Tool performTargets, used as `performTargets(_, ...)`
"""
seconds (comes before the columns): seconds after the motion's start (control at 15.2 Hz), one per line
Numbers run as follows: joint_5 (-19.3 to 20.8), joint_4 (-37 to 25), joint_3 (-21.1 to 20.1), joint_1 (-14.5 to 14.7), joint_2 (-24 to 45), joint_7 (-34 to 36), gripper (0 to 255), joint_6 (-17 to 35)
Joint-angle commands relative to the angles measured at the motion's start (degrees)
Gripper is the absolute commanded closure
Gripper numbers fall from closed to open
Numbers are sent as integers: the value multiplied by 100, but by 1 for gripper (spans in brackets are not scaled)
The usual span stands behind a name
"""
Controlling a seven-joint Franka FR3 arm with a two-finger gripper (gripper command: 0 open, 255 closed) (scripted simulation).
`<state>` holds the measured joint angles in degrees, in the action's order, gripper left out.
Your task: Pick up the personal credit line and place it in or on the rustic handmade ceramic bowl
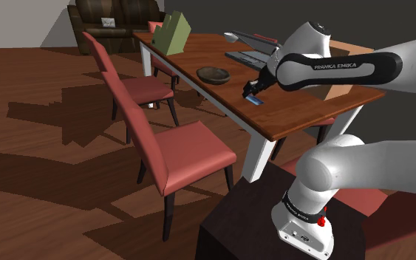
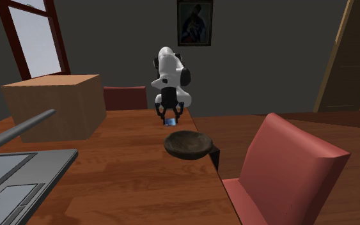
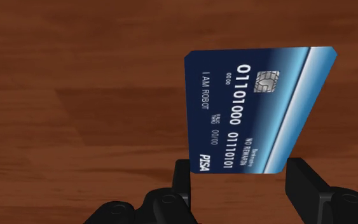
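blue credit card (image 3: 254,108) juts lengthwise from gripper (image 3: 240,168), jaws clamped across its near end.

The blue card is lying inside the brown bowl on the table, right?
Not inside the bowl. The blue card sits between the fingers of the gripper, beside the brown bowl on the table; the bowl has nothing in it. The second exterior view shows it.
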<state>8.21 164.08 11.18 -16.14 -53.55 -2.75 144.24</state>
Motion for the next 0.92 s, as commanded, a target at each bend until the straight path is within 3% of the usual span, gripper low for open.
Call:
performTargets(0.0,-16,-130,-11,10,-48,-6,255,-179)
performTargets(0.86,-136,-1098,-139,104,-115,18,255,-1210)
